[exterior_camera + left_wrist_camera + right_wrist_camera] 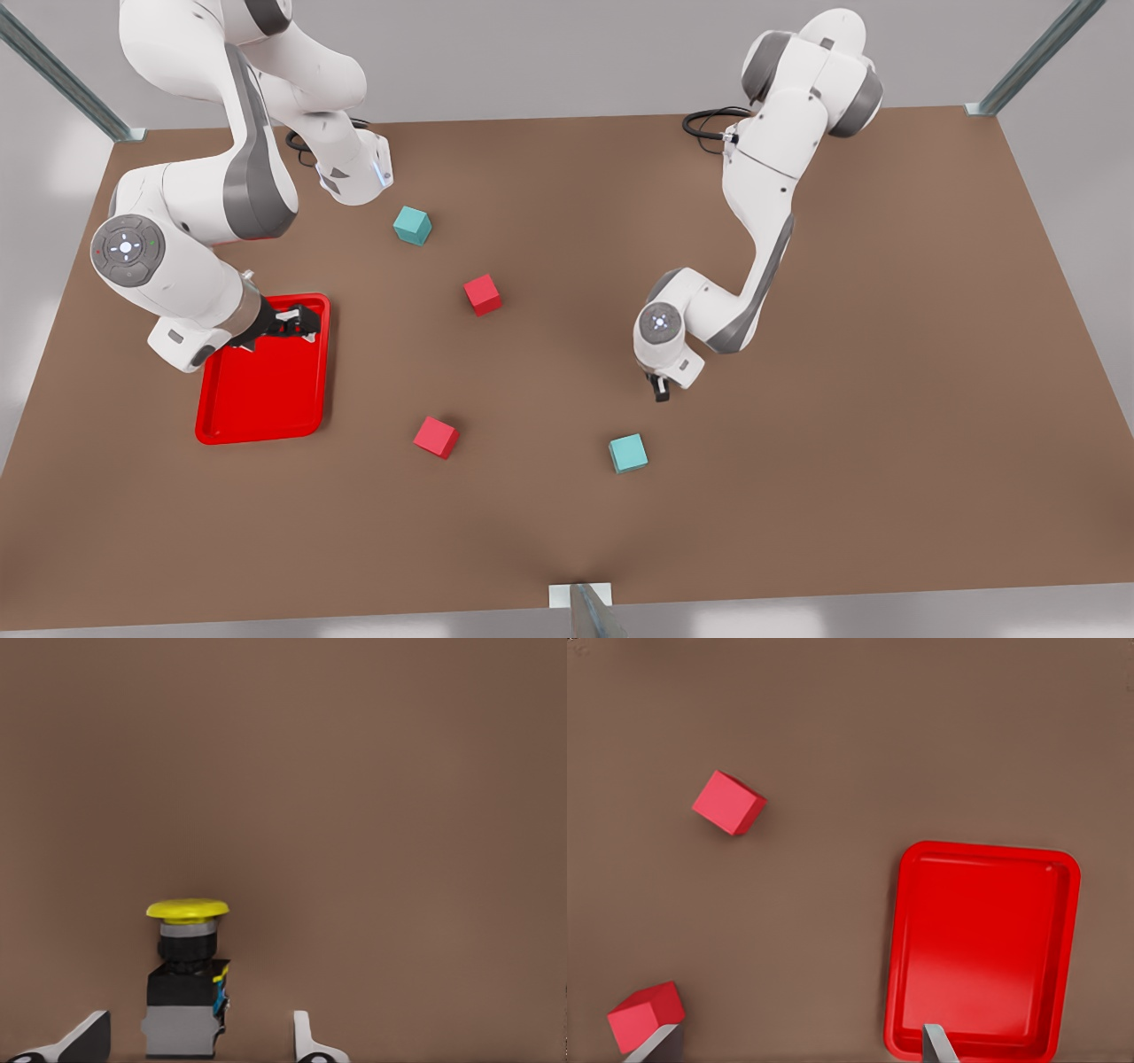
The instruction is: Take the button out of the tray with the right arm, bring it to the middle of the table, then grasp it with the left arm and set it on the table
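Plain pale grey walls (549,53) surround the scene, with grey metal frame posts (62,75) slanting at the corners.

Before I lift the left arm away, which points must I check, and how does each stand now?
1. Button out of the tray: ok.
2. Left pincer open, fingers apart from the button: ok.
3. Button upright, cap on top: ok.
4. Button really resting on the table: cannot tell.
5. Right pincer open over the tray, far from the left arm: ok.
6. Nearest teal cube apart from the left pincer: ok.
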Tool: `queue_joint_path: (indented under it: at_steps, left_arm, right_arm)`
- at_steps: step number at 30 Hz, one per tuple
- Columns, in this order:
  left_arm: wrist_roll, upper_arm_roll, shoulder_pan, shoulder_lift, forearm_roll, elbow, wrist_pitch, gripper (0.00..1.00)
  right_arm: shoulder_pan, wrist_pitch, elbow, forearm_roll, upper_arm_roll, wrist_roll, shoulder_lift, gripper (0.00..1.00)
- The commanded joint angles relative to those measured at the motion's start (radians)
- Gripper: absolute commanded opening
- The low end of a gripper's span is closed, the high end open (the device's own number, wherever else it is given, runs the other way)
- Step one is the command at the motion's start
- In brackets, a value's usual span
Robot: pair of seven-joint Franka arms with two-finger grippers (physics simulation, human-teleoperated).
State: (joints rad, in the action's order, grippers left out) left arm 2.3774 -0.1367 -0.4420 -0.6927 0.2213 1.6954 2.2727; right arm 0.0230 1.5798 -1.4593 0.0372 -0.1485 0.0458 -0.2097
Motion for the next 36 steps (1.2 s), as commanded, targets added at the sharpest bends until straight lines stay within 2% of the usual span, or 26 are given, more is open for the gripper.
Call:
queue_joint_path:
  at_steps: [1, 5, 31, 33, 36]
  left_arm:
    - [0.094, 0.000, 0.002, 0.001, -0.002, 0.009, 0.057, 1.00]
    - [0.003, 0.000, 0.034, 0.044, -0.004, 0.098, 0.120, 1.00]
    - [0.003, -0.001, 0.036, 0.021, -0.051, 0.118, 0.176, 1.00]
    - [0.005, -0.001, 0.036, 0.021, -0.051, 0.116, 0.177, 0.72]
    - [0.006, -0.001, 0.036, 0.021, -0.053, 0.112, 0.174, 0.48]
  right_arm:
    - [-0.002, -0.003, 0.000, -0.002, 0.000, 0.134, 0.001, 1.00]
    - [0.000, -0.001, 0.002, -0.002, 0.000, 0.134, 0.001, 1.00]
    - [-0.011, -0.001, 0.005, -0.034, 0.001, 0.132, -0.007, 1.00]
    - [-0.011, -0.001, 0.005, -0.033, 0.001, 0.132, -0.005, 1.00]
    - [-0.012, -0.001, 0.005, -0.034, 0.001, 0.132, -0.005, 1.00]
